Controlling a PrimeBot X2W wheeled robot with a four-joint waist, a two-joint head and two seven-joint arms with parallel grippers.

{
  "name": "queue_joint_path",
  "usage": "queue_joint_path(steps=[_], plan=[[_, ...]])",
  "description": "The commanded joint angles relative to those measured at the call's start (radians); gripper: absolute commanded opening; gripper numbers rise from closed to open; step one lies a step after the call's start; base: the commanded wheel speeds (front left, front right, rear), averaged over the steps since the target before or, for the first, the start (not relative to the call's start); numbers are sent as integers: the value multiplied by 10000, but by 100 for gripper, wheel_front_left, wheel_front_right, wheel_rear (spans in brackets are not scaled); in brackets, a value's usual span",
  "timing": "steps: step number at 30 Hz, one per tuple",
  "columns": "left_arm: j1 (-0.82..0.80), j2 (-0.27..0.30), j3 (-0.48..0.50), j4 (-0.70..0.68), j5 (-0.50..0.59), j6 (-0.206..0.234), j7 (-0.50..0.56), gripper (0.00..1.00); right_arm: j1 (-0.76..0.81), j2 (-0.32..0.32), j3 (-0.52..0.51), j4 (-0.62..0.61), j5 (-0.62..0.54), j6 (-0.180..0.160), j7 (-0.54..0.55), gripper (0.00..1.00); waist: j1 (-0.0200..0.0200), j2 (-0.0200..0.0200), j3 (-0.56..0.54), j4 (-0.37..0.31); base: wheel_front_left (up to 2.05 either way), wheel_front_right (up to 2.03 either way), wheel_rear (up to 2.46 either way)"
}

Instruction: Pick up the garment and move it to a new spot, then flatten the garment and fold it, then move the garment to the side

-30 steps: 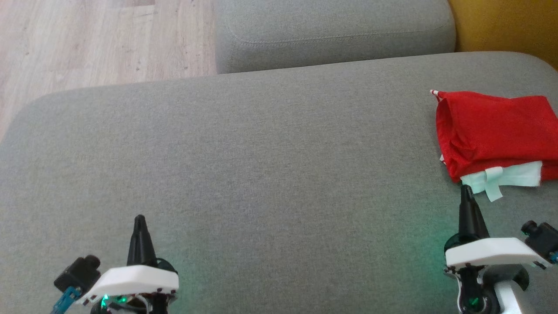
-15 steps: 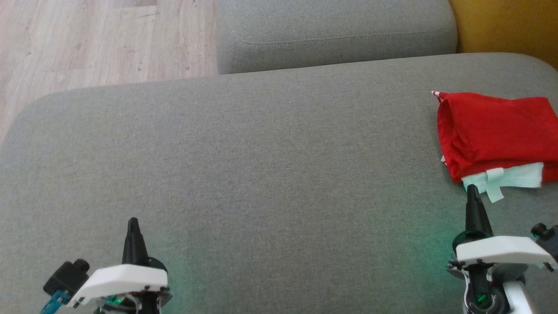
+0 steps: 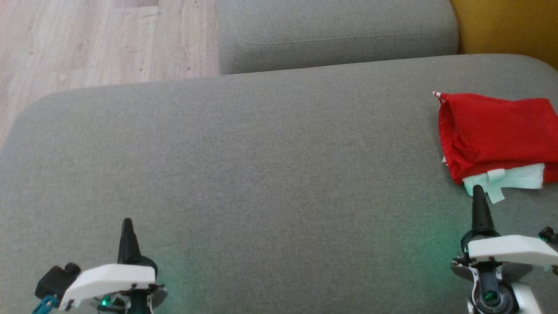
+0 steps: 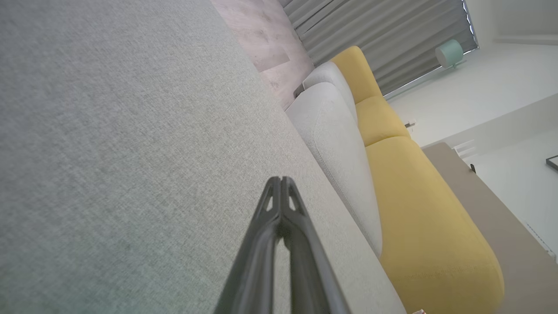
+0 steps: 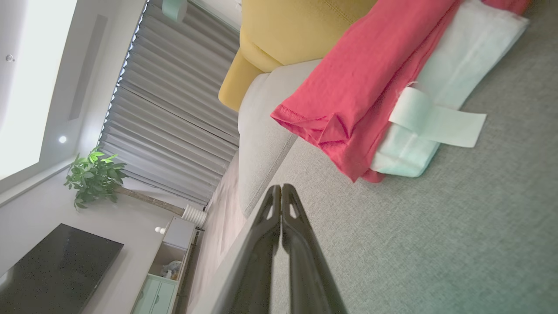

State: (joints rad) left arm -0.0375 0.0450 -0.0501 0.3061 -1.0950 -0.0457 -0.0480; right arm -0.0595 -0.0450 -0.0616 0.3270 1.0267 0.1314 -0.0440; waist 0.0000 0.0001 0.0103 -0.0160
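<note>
The garment (image 3: 495,133) is red with a white band and lies folded at the right edge of the grey cushion (image 3: 261,165). The right wrist view shows the garment (image 5: 357,91) with its white strip sticking out. My right gripper (image 3: 478,188) is shut and empty, its tip just below the garment's white edge; its fingers (image 5: 281,188) press together. At the lower left my left gripper (image 3: 127,221) is shut and empty over bare cushion, far from the garment, its tip (image 4: 280,179) pointing along the cushion.
A second grey cushion (image 3: 335,32) lies behind the first. Yellow upholstery (image 3: 505,26) stands at the back right. Wooden floor (image 3: 100,39) shows at the upper left, past the cushion's rounded edge. Curtains (image 5: 174,109), a plant (image 5: 93,176) and a dark screen (image 5: 52,270) lie beyond.
Both grippers have turned a little, the left one also drifting left and the right one right. The garment lies as before.
</note>
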Motion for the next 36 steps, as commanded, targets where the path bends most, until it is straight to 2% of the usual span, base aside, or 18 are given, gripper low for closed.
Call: queue_joint_path(steps=[1, 36], plan=[[-570, 40, 330, -360, -243, -124, 73, 0, -461, -39, 69, -393, 295, -4, 78, 0, 0, -1, -2, 4, 0, 0, 0], [-662, 53, 1213, -525, -3534, -612, 1110, 0, -477, -48, -329, -682, 4012, -6, 1084, 0, 0, -1, -49, 109, 0, 0, 0]])
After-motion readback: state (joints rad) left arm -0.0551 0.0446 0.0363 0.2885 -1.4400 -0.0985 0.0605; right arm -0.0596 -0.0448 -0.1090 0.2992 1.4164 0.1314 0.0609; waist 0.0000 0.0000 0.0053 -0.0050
